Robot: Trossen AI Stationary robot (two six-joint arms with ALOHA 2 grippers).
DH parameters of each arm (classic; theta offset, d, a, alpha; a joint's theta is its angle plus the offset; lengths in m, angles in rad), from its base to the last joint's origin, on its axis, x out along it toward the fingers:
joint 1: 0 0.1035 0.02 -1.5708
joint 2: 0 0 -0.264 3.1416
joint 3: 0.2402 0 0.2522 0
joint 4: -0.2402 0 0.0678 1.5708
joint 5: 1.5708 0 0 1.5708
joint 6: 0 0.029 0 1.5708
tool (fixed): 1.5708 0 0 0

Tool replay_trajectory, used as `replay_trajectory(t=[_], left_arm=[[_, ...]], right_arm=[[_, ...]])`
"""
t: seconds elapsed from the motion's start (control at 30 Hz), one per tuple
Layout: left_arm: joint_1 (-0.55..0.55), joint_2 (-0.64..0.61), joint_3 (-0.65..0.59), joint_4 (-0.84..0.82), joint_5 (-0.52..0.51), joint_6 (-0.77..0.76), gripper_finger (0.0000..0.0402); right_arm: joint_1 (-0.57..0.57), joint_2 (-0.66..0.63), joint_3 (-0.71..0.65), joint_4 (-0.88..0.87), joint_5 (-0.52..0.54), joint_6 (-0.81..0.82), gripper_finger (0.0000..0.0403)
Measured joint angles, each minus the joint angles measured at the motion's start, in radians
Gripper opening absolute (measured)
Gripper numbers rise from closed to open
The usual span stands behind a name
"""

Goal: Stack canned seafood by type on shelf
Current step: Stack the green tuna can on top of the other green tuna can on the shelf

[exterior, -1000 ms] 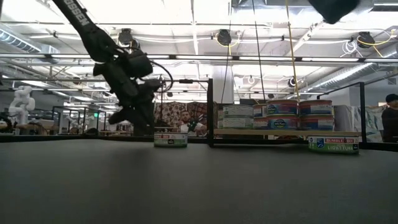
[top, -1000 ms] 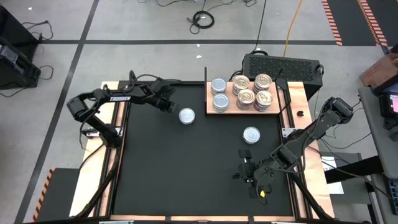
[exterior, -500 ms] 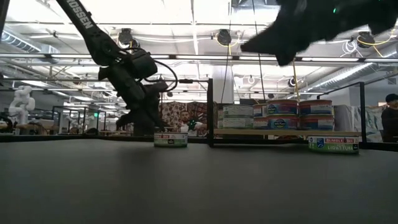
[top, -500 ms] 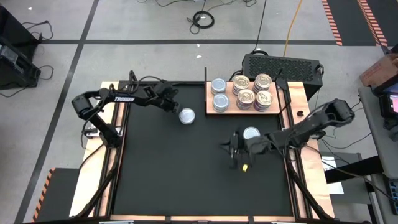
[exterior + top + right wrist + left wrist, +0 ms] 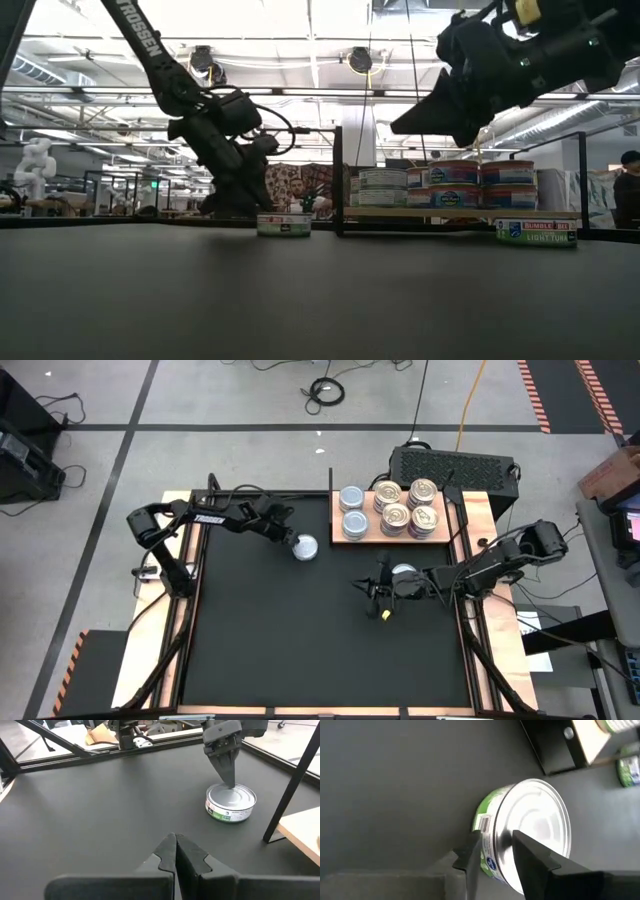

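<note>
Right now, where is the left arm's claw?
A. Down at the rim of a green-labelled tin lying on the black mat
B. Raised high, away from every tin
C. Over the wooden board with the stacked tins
A: the left gripper straddles the rim of the green-labelled tin on the black mat, away from the wooden board.

Arms: two dark, jointed, looped with black cables.
Left arm (image 5: pixel 200 518): white lettering.
Right arm (image 5: pixel 480 568): yellow tag near wrist.
</note>
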Motion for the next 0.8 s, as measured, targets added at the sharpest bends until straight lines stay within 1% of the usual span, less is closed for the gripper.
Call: replay_trajectory(t=[0.1, 0.23, 0.27, 0.37, 0.47, 0.57, 0.8], left_arm=[[0.000, 0.002, 0.019, -0.038, 0.027, 0.001, 0.0083], [0.000, 0.000, 0.028, -0.069, 0.039, 0.022, 0.0017], [0.000, 0.000, 0.028, -0.070, 0.041, 0.022, 0.0010], [0.002, 0.000, 0.028, -0.071, 0.064, 0.018, 0.0007], [0.016, 0.003, 0.025, -0.057, 0.127, -0.035, 0.0003], [0.043, 0.004, 0.025, -0.004, 0.187, -0.090, 0.0002], [0.119, 0.003, 0.025, 0.137, 0.244, -0.192, 0.0001]], right_arm=[[0.000, 0.000, 0.000, 0.004, 0.000, 0.003, 0.0000], [-0.001, -0.001, 0.000, 0.008, 0.001, 0.003, 0.0000], [-0.001, -0.001, 0.000, 0.008, 0.001, 0.003, 0.0000], [-0.001, -0.001, 0.000, 0.007, -0.001, 0.003, 0.0000], [-0.001, -0.001, 0.000, 0.008, -0.022, 0.003, 0.0000], [-0.001, -0.001, 0.000, 0.008, -0.026, 0.008, 0.0000], [-0.001, -0.002, 0.000, 0.008, -0.026, 0.011, 0.0000]])
